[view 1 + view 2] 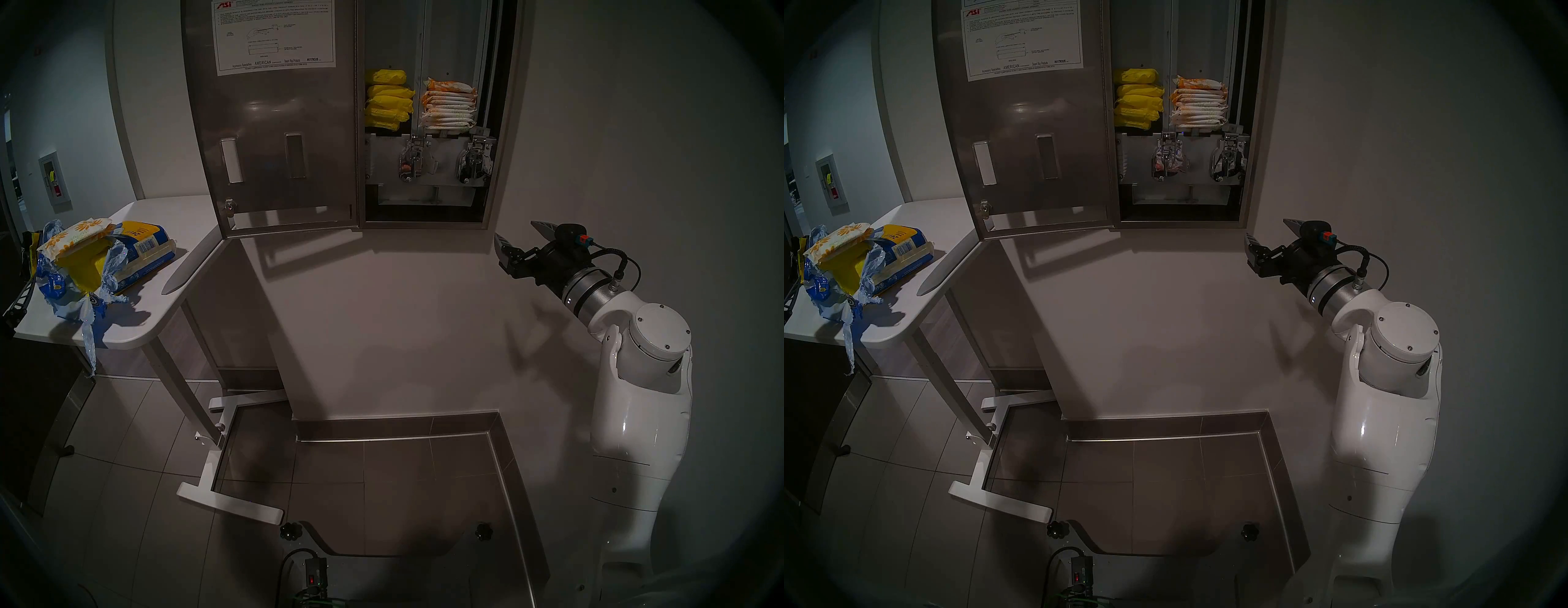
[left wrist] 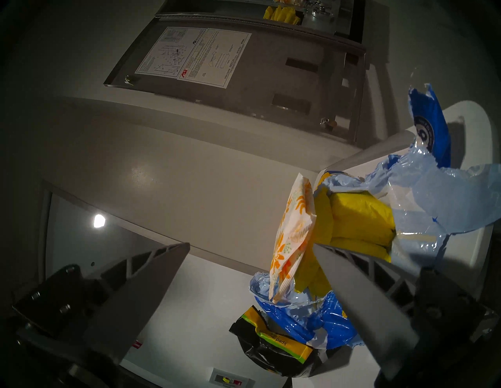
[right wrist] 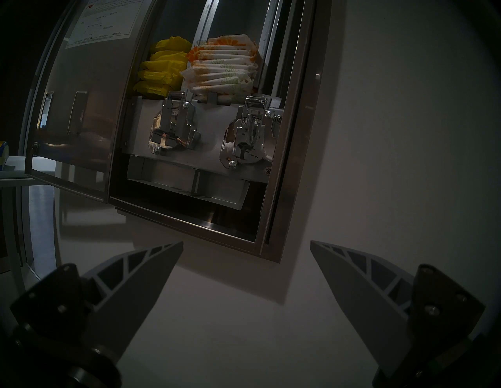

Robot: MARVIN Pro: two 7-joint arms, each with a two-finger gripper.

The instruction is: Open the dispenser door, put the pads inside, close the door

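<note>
1. Already the tall brushed-steel dispenser door [image 1: 271,127] stands swung wide at the upper middle of the head view, its white instruction sheet [image 1: 275,34] facing out, so the step in hand is, by my reading, fetching more pads.
2. Inside the cabinet, the stack of white daisy-printed pads [image 1: 449,104] fills the right-hand column, beside a stack of plain yellow wrapped packets [image 1: 388,99] in the left column.
3. One more white pad with orange daisies [image 2: 291,238] lies on top of the torn blue-and-yellow plastic bag [image 2: 423,195], on the white surface [image 1: 178,220] at the left of the head view.
4. The left gripper [image 2: 249,252] has its jaws spread wide and empty, the loose pad showing just beside its right-hand finger in the wrist view.
5. To do it well, I would bring both fingers around the pad's flat faces, clear of the bag film and yellow packets, and close gently on the soft wrapper.
6. The right gripper [image 1: 519,237] hangs spread and empty below the cabinet's lower right corner, apart from the wall.
7. Hard to tell: the left arm is nearly out of the head views; the pad's underside, how many pads remain in the bag, and the door's outer face are hidden.
</note>
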